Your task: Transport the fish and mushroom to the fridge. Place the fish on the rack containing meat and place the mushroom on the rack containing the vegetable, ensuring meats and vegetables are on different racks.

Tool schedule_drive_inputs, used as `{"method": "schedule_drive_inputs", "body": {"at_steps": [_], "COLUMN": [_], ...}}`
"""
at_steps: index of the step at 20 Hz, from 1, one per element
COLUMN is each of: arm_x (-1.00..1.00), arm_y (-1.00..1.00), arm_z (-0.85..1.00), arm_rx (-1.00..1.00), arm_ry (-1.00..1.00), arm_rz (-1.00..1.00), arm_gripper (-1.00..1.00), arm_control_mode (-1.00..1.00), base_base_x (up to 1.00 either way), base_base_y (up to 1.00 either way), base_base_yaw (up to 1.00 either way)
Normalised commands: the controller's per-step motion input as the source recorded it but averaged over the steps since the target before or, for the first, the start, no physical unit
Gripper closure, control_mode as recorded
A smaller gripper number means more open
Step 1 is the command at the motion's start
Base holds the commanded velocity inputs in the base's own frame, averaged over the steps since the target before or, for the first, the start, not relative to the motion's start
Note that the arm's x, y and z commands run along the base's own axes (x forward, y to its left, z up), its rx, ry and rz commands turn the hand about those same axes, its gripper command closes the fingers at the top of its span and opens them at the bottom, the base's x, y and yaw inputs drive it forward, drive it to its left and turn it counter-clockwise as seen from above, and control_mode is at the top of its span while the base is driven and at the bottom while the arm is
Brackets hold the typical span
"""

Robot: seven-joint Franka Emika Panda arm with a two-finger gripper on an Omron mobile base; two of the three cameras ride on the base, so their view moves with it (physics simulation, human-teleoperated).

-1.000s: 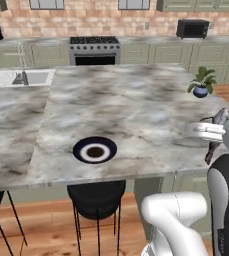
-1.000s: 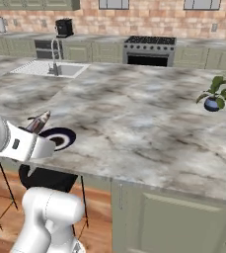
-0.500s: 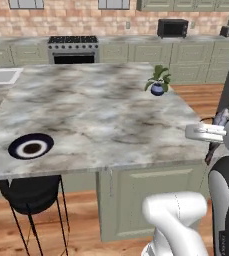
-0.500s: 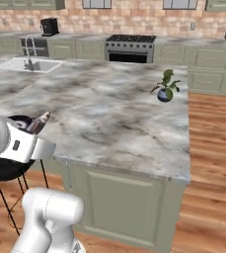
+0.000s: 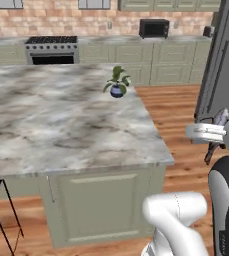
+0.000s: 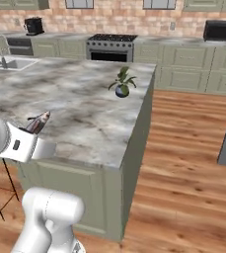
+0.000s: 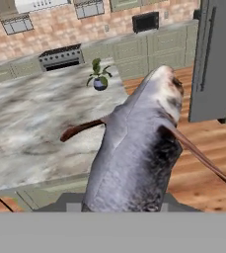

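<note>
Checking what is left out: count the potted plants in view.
1. The potted plant stands on the island counter near its far corner; more could be out of frame.

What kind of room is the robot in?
A kitchen, most likely in a home: there's a stove, a microwave on the back counter, a sink, and a tall grey fridge.

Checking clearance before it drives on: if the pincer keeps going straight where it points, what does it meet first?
Probably the island counter. The pincer, shut on the fish, points forward and down at the countertop; depth is uncertain.
</note>
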Motion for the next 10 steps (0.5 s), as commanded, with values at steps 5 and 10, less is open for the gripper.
{"method": "schedule_drive_inputs", "body": {"at_steps": [5,10], "arm_x": [0.00,0.00], "arm_y": [0.00,0.00], "arm_z": [0.00,0.00], "arm_rx": [0.00,0.00], "arm_ry": [0.00,0.00], "arm_rz": [0.00,0.00], "arm_gripper": [1.00,1.00], "arm_control_mode": [1.00,1.00], "base_base_x": [0.00,0.50], "base_base_y": [-1.00,-1.00], "base_base_yaw": [0.01,0.07]}}
